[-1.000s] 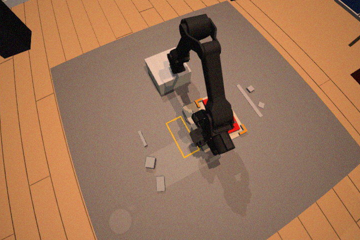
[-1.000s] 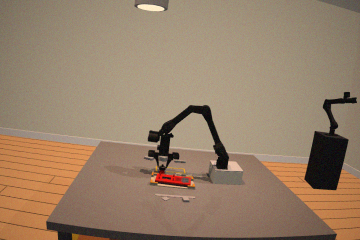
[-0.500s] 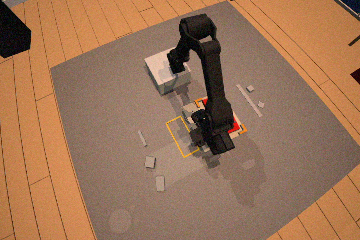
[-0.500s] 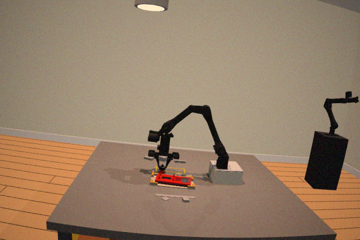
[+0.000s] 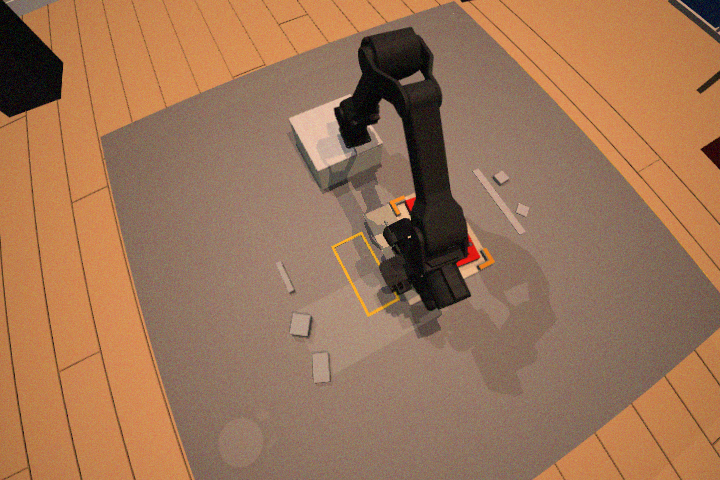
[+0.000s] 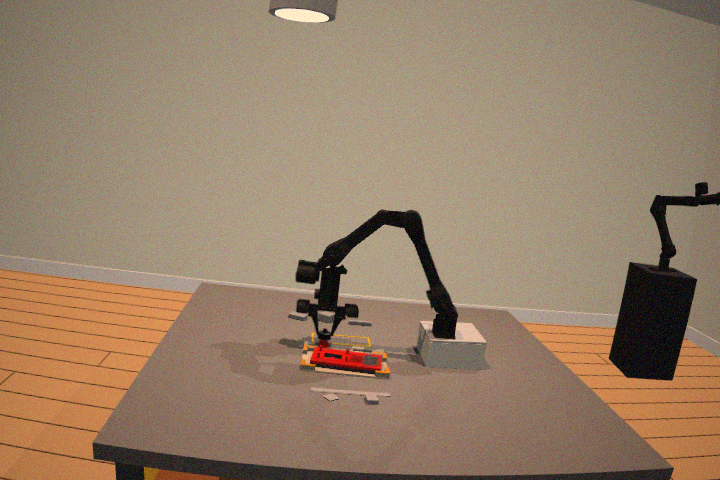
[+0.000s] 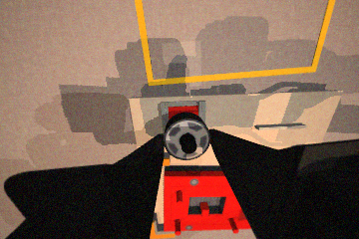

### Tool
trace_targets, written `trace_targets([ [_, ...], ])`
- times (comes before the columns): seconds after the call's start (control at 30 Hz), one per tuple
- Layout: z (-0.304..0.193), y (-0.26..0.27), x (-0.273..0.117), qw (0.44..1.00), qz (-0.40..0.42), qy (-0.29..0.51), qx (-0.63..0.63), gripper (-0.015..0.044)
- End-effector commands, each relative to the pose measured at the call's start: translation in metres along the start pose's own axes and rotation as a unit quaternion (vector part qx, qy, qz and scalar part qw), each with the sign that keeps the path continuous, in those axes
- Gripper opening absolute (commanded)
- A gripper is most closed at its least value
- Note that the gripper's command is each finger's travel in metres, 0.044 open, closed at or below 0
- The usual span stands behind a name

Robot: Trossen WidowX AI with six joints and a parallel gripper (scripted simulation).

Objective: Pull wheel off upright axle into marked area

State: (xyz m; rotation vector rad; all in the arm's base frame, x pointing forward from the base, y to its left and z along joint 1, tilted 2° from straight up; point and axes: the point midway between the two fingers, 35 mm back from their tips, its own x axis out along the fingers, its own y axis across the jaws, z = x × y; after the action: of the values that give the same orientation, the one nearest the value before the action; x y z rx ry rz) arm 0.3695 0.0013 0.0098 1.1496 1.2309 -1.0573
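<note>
Between the tool's [image 7: 187,144] fingers sits the wheel [image 7: 186,140], firmly clamped; a straight upward pull should free it cleanly before carrying it ahead to the yellow outline [image 7: 235,76].

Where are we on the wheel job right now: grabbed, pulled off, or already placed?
Done: the gripper is down over the red chassis and shut on the wheel, one finger on each side of it. In hand: the pull; whether the wheel has left its axle cannot be told. Left: carry it to the yellow-outlined area just beyond, which holds no wheel, set it down, open and back clear.
</note>
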Motion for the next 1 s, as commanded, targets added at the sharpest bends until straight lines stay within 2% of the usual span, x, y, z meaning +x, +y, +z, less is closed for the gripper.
trace_targets([
  [0.0,-0.0001,-0.0006,-0.0028,1.000,-0.002,0.000,0.000,0.0000],
  [0.97,-0.0001,-0.0003,-0.0124,1.000,-0.002,0.000,0.001,0.0000],
])
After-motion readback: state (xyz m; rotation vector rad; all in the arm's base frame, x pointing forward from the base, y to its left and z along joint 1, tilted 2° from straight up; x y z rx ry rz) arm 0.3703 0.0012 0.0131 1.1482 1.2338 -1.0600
